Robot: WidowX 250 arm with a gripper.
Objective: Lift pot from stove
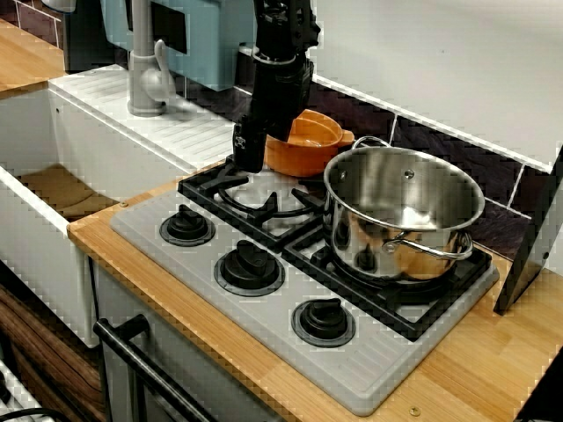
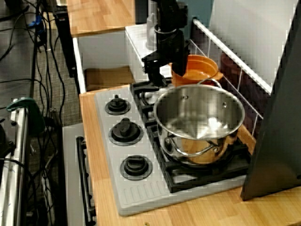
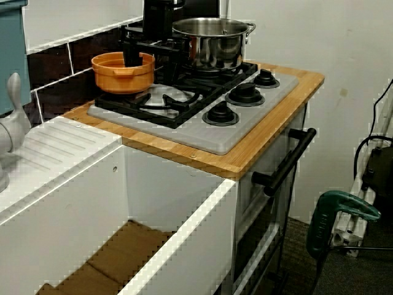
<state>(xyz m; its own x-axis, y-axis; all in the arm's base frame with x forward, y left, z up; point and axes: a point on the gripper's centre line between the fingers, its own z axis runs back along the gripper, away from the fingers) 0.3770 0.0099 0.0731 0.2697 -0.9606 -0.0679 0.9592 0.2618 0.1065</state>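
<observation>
We see the small orange pot at the back of the stove, on the far left corner of the black grate beside the dark tiled wall; whether it sits on the grate or is raised off it we cannot tell. Our claw comes down over the pot's near rim, one finger dipping inside the bowl, so it appears clamped on that rim. Just beside it, on the right burner, stands the big steel pot. Three black knobs line the grey front. The wooden worktop frames the stove, with a white sink to the left.
</observation>
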